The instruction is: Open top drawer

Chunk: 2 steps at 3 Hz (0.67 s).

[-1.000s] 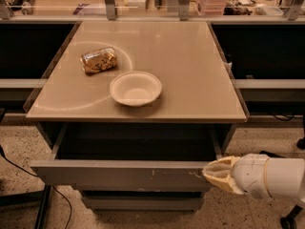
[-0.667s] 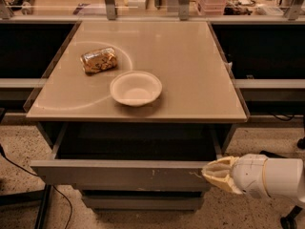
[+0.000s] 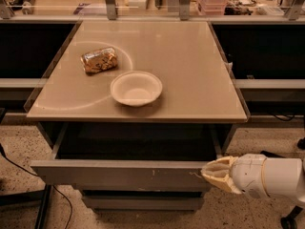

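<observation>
The top drawer (image 3: 119, 173) is pulled out from under the beige table top, its dark interior showing and its grey face towards me, with small pale scratch marks right of centre. My gripper (image 3: 209, 173), on a white arm coming in from the right, sits at the right end of the drawer's front face, its pale fingers touching it. A narrower grey drawer (image 3: 143, 202) shows below.
A white bowl (image 3: 136, 88) and a wrapped snack bag (image 3: 99, 60) lie on the table top (image 3: 190, 56). Dark shelving stands left and right. A black cable (image 3: 28, 175) runs over the speckled floor at the left. Cluttered counters stand behind.
Nothing has visibly changed; the drawer and my gripper stay where they were.
</observation>
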Each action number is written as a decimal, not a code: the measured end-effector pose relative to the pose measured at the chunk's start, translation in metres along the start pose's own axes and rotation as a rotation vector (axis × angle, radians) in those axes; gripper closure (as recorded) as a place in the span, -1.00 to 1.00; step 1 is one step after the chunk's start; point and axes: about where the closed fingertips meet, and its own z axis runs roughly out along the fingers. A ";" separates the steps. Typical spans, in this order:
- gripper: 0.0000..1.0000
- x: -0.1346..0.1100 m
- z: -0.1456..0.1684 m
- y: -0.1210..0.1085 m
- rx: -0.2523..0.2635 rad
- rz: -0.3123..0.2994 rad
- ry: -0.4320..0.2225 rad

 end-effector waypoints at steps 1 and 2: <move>-0.30 -0.012 0.004 -0.003 -0.014 -0.030 0.004; -0.75 -0.013 0.004 -0.003 -0.014 -0.032 0.004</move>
